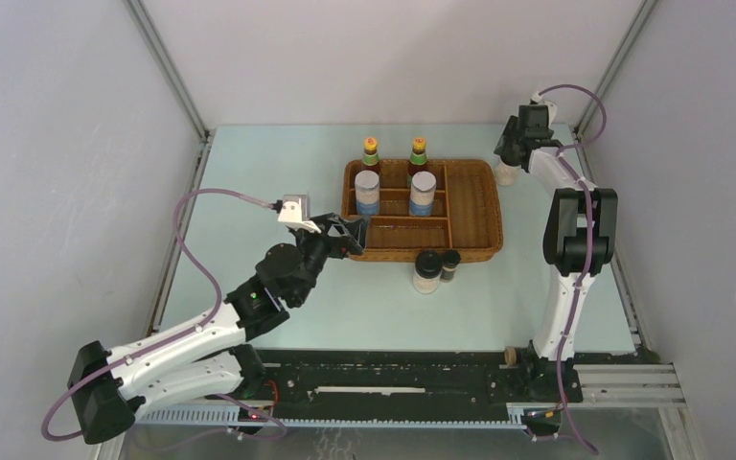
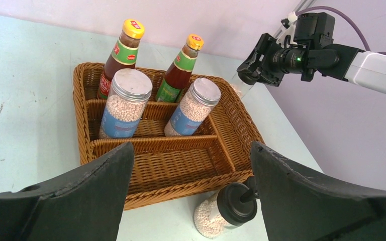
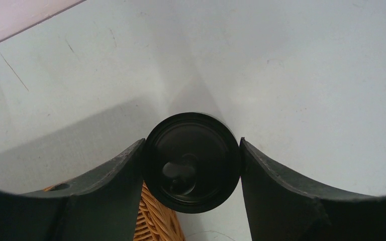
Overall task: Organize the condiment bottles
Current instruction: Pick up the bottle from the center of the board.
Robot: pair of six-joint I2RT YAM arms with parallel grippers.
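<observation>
The right gripper (image 3: 192, 143) is reaching down over a white black-capped bottle (image 3: 191, 161). This bottle is standing straight up on the table (image 3: 306, 75), so its long way is pointing up at the gripper. In the right wrist view the round black cap is sitting right between the two fingers (image 3: 130, 165), and both fingers are touching its sides. So the right gripper is squeezing the cap and looks to be holding the bottle.

In the top view this bottle is standing outside the wicker tray (image 1: 494, 206), just beside its far right corner, at about 2 o'clock from the middle of the tray. The tray is lying at 9 o'clock from the bottle. I am guessing the next move is lifting the bottle up and carrying it toward 9 o'clock, into the long bare slot on the tray's right side.

The right arm is much nearer to this bottle than the left arm is.

The left gripper (image 2: 192, 150) is hanging wide open and holding nothing. It is waiting by the tray's near left corner, at about 7 o'clock.

Two sauce bottles (image 1: 371, 153) and two shakers (image 1: 367, 192) are standing in the tray
</observation>
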